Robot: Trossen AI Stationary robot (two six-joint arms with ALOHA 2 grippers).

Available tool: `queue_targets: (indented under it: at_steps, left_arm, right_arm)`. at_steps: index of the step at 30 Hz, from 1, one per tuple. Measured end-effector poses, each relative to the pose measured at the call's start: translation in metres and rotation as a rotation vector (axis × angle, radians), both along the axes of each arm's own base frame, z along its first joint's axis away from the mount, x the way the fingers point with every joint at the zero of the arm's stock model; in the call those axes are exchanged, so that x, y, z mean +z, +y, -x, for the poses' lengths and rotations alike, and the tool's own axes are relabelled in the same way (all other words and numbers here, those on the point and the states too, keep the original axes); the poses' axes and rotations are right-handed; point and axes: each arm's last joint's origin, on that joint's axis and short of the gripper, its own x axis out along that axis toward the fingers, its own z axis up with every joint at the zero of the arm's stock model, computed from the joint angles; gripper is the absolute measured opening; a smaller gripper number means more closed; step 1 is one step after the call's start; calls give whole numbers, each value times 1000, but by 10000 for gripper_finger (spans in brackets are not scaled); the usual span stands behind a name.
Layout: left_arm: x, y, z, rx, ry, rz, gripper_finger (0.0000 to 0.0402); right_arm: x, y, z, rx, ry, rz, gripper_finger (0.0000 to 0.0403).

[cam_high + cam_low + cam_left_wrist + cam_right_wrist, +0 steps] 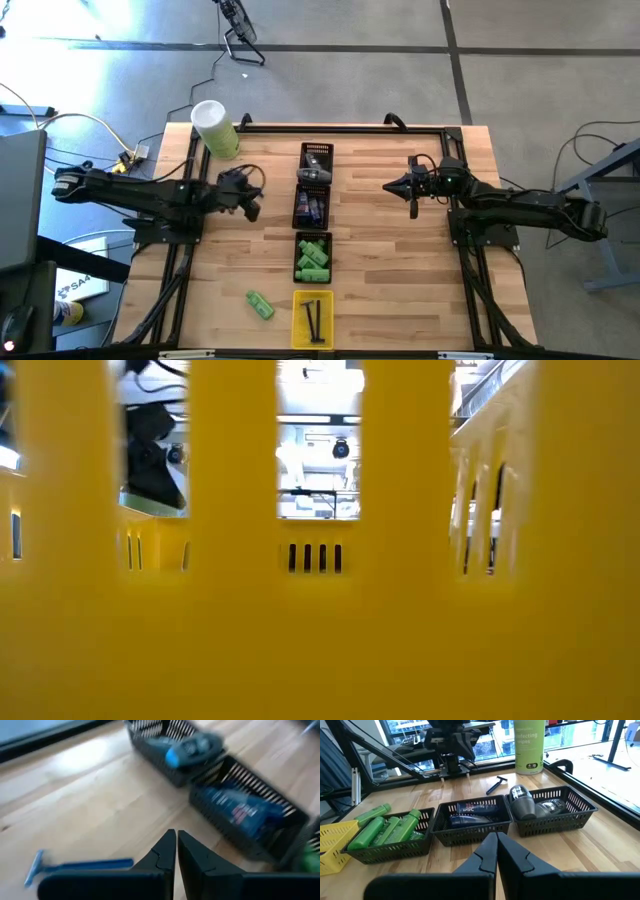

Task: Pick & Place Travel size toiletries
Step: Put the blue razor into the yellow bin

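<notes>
Down the table's middle stands a row of trays. The far black tray (316,160) holds grey-blue oval pieces (522,802). The tray after it (312,207) holds blue tubes (470,817), and a third (313,257) holds green bottles (385,830). The yellow tray (313,318) holds thin dark sticks. One green bottle (260,305) lies on its side on the wood to the left of the yellow tray. A blue razor (75,866) lies flat on the table just before my left gripper (176,845), which hovers shut left of the trays (252,207). My right gripper (392,186) is shut to their right, empty.
A big pale-green cylinder (215,128) with a white top stands at the table's far left corner. The yellow tray's slotted wall (320,620) fills the low view. Bare wood lies on both sides of the tray row.
</notes>
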Motion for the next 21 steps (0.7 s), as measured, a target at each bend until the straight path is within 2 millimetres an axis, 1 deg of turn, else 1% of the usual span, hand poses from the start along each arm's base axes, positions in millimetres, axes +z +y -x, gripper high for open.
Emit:
queue_targets:
  at_steps: [5,10,14,21]
  left_arm:
    - [10,-1,-20,45,180,40,15]
    - [20,0,-32,151,315,81,15]
    - [20,0,-37,226,367,88,15]
    - [13,0,-33,284,436,109,15]
  right_arm:
    - [0,0,0,0,0,0,2]
    - [0,0,0,0,0,4,2]
    - [0,0,0,1,1,7,2]
    - [0,0,0,1,2,7,2]
